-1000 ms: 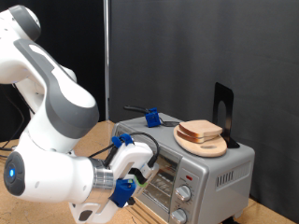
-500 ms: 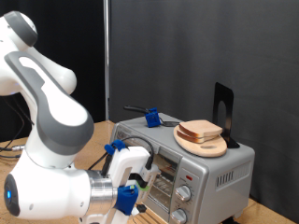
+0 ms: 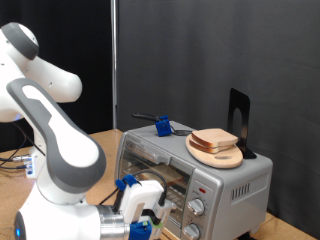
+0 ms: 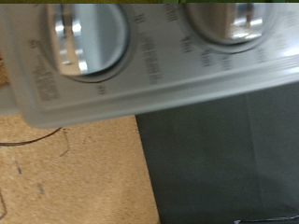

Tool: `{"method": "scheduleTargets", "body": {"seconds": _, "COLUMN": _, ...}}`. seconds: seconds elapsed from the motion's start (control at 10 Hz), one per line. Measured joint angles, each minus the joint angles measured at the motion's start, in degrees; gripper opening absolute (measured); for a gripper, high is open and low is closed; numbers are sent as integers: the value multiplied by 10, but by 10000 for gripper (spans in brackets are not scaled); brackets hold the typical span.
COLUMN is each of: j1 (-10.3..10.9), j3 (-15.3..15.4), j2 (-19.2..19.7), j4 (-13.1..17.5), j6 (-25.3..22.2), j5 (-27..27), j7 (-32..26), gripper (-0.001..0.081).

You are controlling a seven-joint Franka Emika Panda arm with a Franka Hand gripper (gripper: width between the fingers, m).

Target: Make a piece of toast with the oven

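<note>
The gripper [image 3: 150,215] sits low at the front of the oven [image 3: 195,170], by the door's lower edge; whether its fingers are spread or pressed together cannot be told, and nothing shows between them. Working the door here calls for a steady, arcing pull. The two stacked slices of toast [image 3: 214,139], pale with a tan crust, lie on a round wooden board [image 3: 217,155] atop the oven.
</note>
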Motion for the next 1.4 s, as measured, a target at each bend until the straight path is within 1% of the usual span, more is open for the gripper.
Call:
{"method": "scheduleTargets", "body": {"seconds": 0.2, "j1": 17, "j3": -8, "j2": 14, "j4": 7, "j6": 19, "j5": -2, "j7": 0, "gripper": 682}}
{"method": "scheduleTargets", "body": {"seconds": 0.7, "j1": 16, "j3": -10, "j2": 14, "j4": 5, "j6": 17, "j5": -3, "j7": 19, "gripper": 682}}
{"method": "scheduleTargets", "body": {"seconds": 1.4, "j1": 16, "j3": -11, "j2": 14, "j4": 5, "j6": 21, "j5": -3, "j7": 15, "gripper": 682}}
